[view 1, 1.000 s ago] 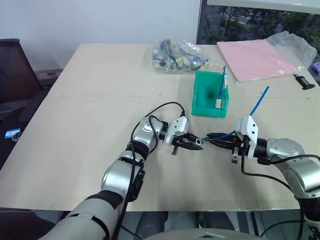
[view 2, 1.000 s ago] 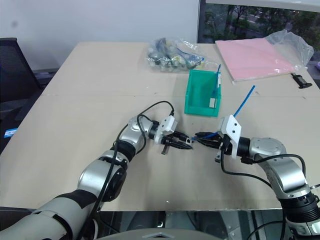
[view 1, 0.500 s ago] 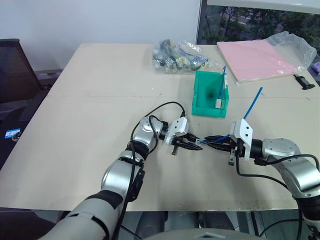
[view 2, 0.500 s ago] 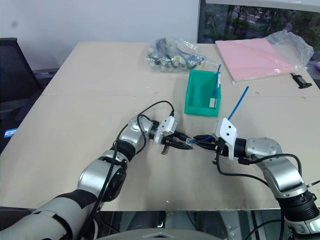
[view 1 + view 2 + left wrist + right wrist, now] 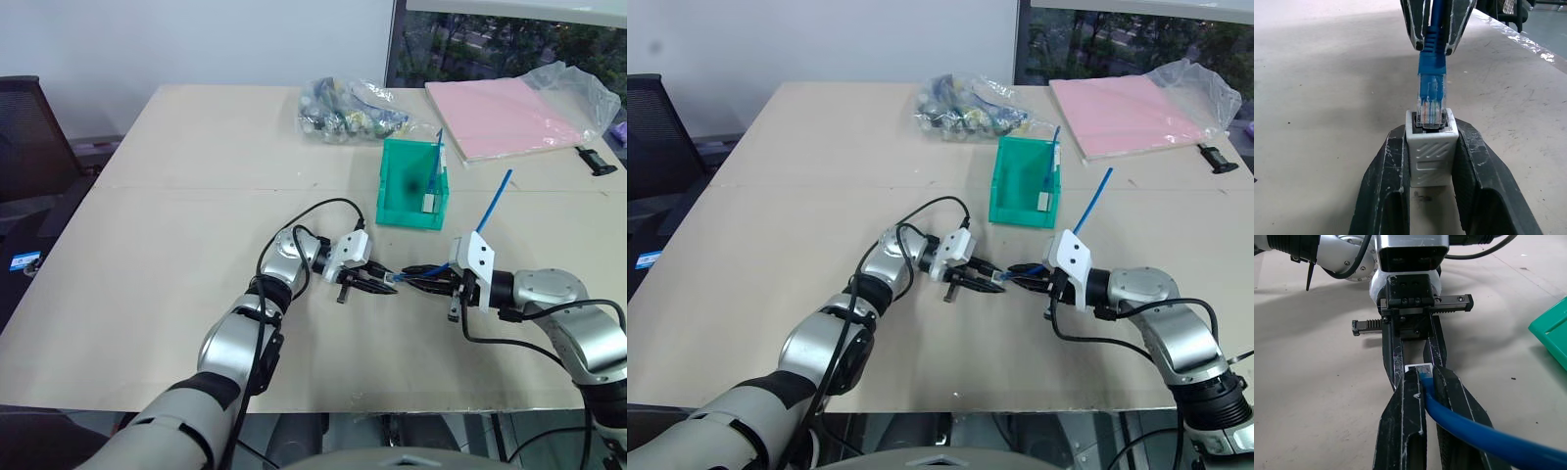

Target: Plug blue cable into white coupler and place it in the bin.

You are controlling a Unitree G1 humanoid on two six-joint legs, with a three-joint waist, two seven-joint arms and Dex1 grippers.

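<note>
Blue cable (image 5: 1432, 58) plug sits partway in white coupler (image 5: 1431, 149); left end effector (image 5: 1431, 161) clamps coupler, right end effector (image 5: 1424, 382) clamps cable. Full seating and bin (image 5: 415, 186) placement remain.

A pale beige counter (image 5: 176, 225) carries everything, with a thin seam running across it from side to side. Near its far edge, about midway along, lies a clear crinkled bag of parts (image 5: 351, 110). A flat pink sheet pack (image 5: 500, 117) in clear wrap sits at the far right corner, a small black object (image 5: 596, 160) just beside it. The green bin (image 5: 412, 184) stands right of centre, closer in than the bag.
</note>
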